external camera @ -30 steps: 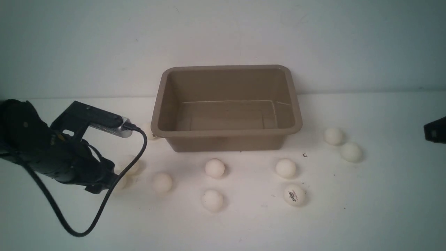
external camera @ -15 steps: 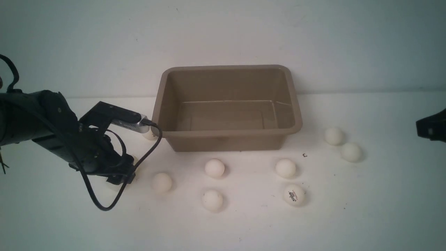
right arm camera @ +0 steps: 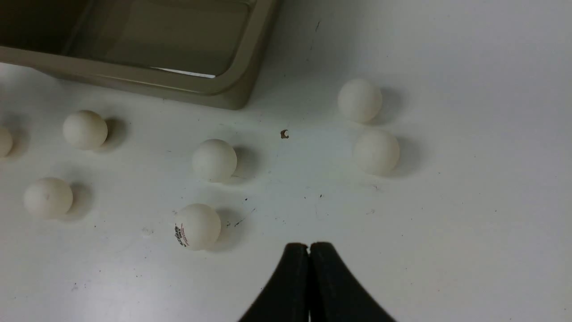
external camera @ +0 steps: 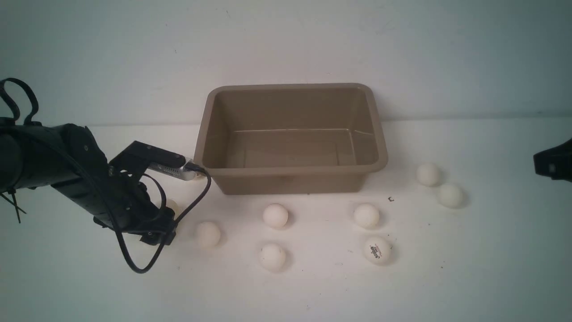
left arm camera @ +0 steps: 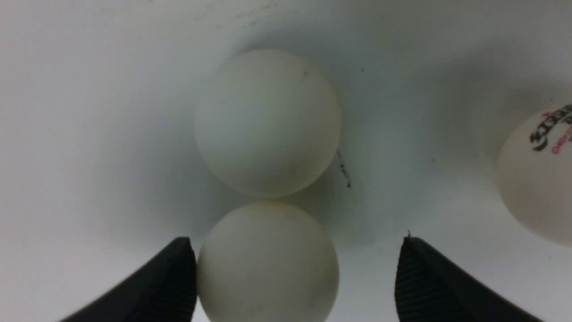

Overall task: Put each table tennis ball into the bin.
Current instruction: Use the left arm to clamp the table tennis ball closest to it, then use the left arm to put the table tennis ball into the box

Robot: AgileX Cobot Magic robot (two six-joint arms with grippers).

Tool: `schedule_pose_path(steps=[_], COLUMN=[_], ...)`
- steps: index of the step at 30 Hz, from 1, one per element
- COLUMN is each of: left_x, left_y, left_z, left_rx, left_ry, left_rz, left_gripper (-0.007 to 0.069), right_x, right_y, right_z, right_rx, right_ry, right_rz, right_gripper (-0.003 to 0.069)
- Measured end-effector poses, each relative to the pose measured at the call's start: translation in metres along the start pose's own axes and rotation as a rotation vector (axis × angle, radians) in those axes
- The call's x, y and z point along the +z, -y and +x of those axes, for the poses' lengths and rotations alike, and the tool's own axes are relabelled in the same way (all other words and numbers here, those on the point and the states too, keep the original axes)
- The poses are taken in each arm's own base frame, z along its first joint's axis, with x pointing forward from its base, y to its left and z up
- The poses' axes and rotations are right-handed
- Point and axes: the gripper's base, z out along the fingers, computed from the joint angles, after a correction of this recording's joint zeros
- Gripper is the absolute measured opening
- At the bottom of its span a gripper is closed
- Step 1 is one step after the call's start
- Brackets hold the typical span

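Matte white table tennis ball point(left arm camera: 268, 264) bracketed by wide-spread left gripper point(left arm camera: 296, 241); grasp pending: closure, then lift to taupe plastic bin point(external camera: 290, 170), 2 o'clock, required.

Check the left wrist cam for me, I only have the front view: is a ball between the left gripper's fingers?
Observer: Yes. The left gripper is open with one ball between its fingers, against one finger, a gap to the other.
Operator: Anything crowding it?
Observer: A second ball sits just beyond it, touching or nearly.
Operator: Right gripper?
Observer: The right gripper is shut, holding nothing.
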Motion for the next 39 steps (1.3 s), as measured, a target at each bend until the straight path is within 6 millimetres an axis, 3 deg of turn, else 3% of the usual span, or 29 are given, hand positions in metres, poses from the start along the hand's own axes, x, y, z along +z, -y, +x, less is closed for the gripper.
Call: schedule_pose_path(steps=[8, 12, 17, 20, 22, 26, 29, 32, 36, 39], left_x=[0.01, 0.011, 0.009, -0.014, -0.041, -0.092, -0.106, -0.097, -0.059, -0.035], left_y=[-0.002, -0.002, -0.004, 0.0, 0.007, 0.033, 0.054, 0.066, 0.074, 0.073], left_z=[0.001, 0.002, 0.003, 0.007, 0.004, -0.029, -0.069, -0.104, -0.142, -0.159], left_rx=[-0.019, -0.074, -0.075, -0.062, -0.038, 0.045, 0.116, 0.156, 0.183, 0.194], left_ry=[-0.013, -0.02, -0.04, -0.09, -0.043, 0.186, 0.295, 0.313, 0.266, 0.23], left_rz=[-0.001, -0.007, -0.026, -0.032, -0.046, -0.073, -0.06, -0.039, -0.014, -0.005], left_gripper=[0.0512, 0.0341, 0.0346, 0.0346, 0.0346, 0.0346, 0.0346, 0.0346, 0.0346, 0.0346], right_x=[0.0, 0.0, 0.0, 0.0, 0.0, 0.0, 0.0, 0.001, 0.001, 0.001], right_y=[0.0, 0.0, 0.0, 0.001, 0.001, 0.001, 0.001, 0.001, 0.001, 0.001], right_z=[0.0, 0.0, -0.001, -0.001, -0.001, -0.001, -0.001, -0.001, -0.001, 0.0], right_rx=[0.0, 0.0, 0.0, 0.0, 0.0, -0.002, -0.004, -0.005, -0.005, -0.005], right_ry=[0.001, 0.003, 0.009, 0.01, 0.01, 0.011, 0.011, 0.008, 0.006, 0.001], right_rz=[0.0, 0.002, 0.005, 0.006, 0.006, 0.008, 0.007, 0.007, 0.007, 0.004], right_gripper=[-0.0011, -0.0011, -0.0011, -0.0011, -0.0011, -0.0011, -0.0011, -0.0011, -0.0011, -0.0011])
